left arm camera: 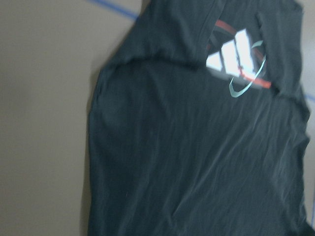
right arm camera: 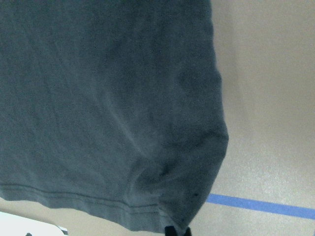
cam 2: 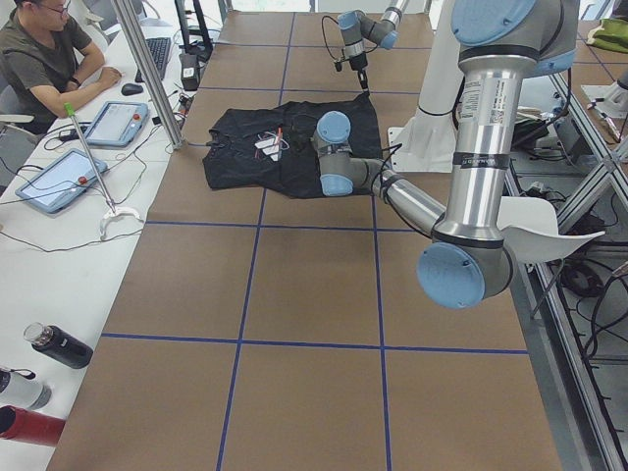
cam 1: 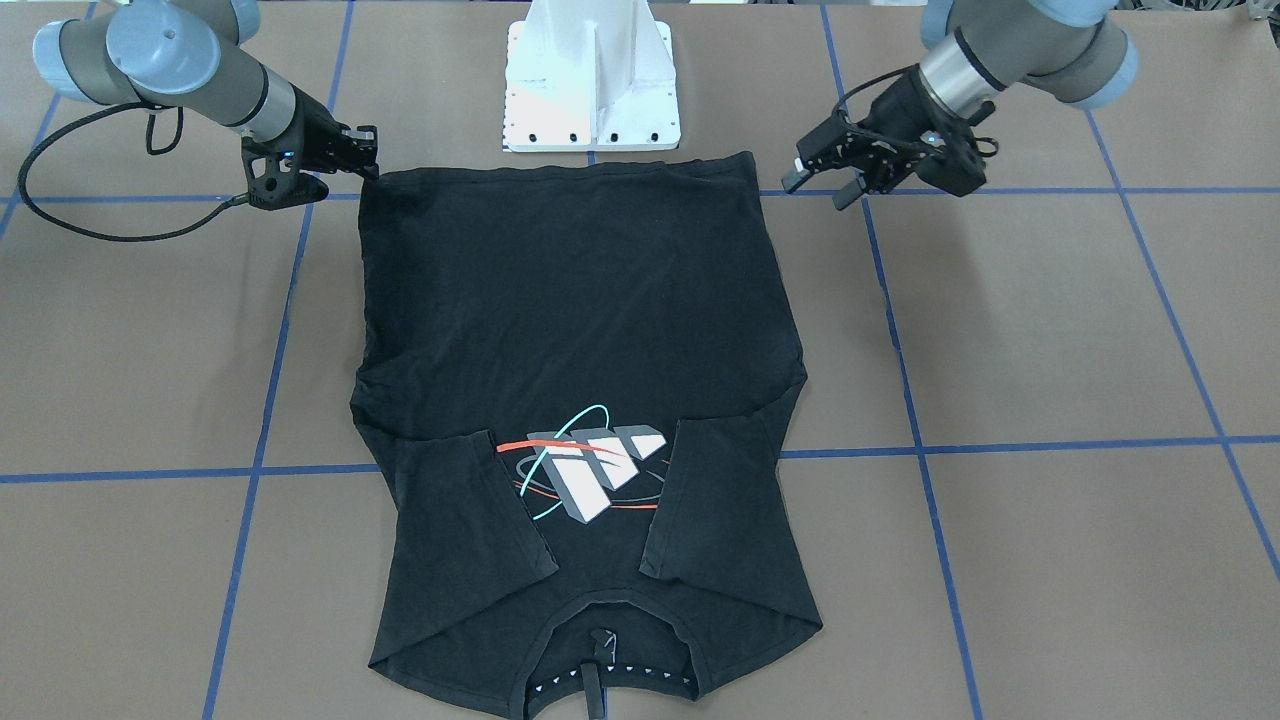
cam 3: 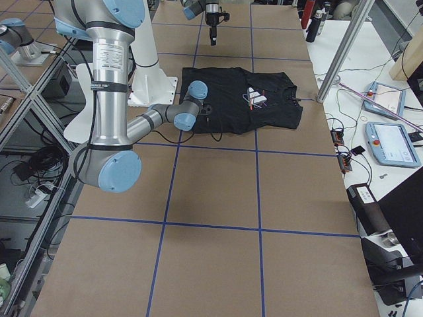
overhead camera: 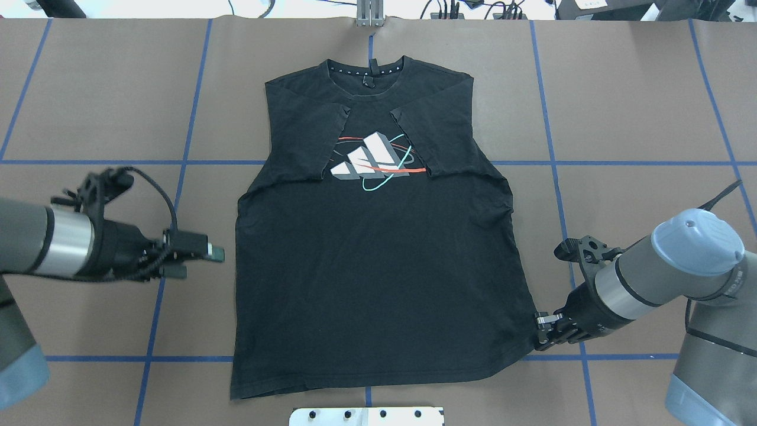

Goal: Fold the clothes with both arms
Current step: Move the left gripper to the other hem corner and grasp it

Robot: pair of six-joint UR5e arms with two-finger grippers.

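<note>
The black T-shirt [overhead camera: 378, 248] lies flat and face up on the brown table, collar away from the robot. Both sleeves are folded in over the chest, and the grey-white logo [overhead camera: 375, 160] shows between them. My right gripper [overhead camera: 541, 332] is at the hem's right corner, shut on the cloth, which puckers toward the fingertip in the right wrist view [right arm camera: 177, 230]. In the front view the right gripper [cam 1: 368, 160] touches that same corner. My left gripper [overhead camera: 201, 263] is open and empty, a short way off the shirt's left side edge; its fingers stand apart in the front view [cam 1: 818, 190].
The white pedestal base [cam 1: 592, 75] stands just behind the hem. Blue tape lines cross the table. In the left side view an operator [cam 2: 44, 59] sits at a side bench with tablets, a metal post [cam 2: 147, 74] and bottles.
</note>
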